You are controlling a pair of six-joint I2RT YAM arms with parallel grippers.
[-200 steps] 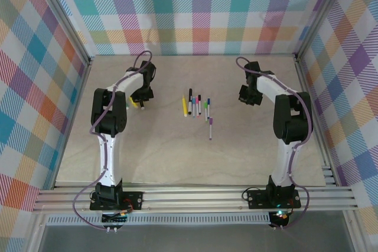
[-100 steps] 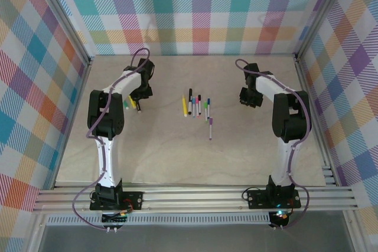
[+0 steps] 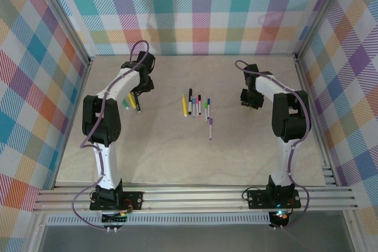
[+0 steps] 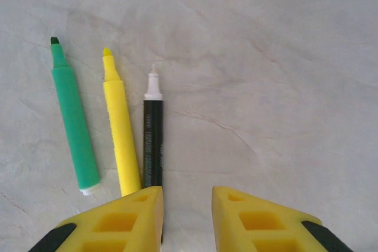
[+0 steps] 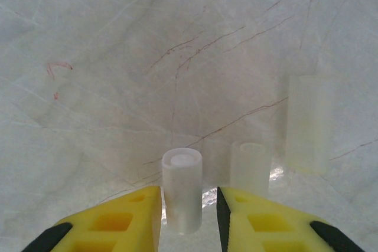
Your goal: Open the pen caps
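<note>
On the pale table (image 3: 177,163), the cluster of capped pens (image 3: 198,105), about seven, lies midway between the arms, to the right of the left gripper (image 3: 140,90) and to the left of the right gripper (image 3: 250,100), neither clearly nearer. Their long axes run away from the bases, and one purple-ended pen (image 3: 211,128) lies apart, closer in. Ahead of the left fingers, which are apart and empty, three bare-tipped pens lie side by side: a green highlighter (image 4: 74,128), a yellow highlighter (image 4: 121,131) and a black marker (image 4: 153,146). Three translucent pen caps (image 5: 251,169) stand on the table, one between the right fingers, which are parted and not clamped on it.
</note>
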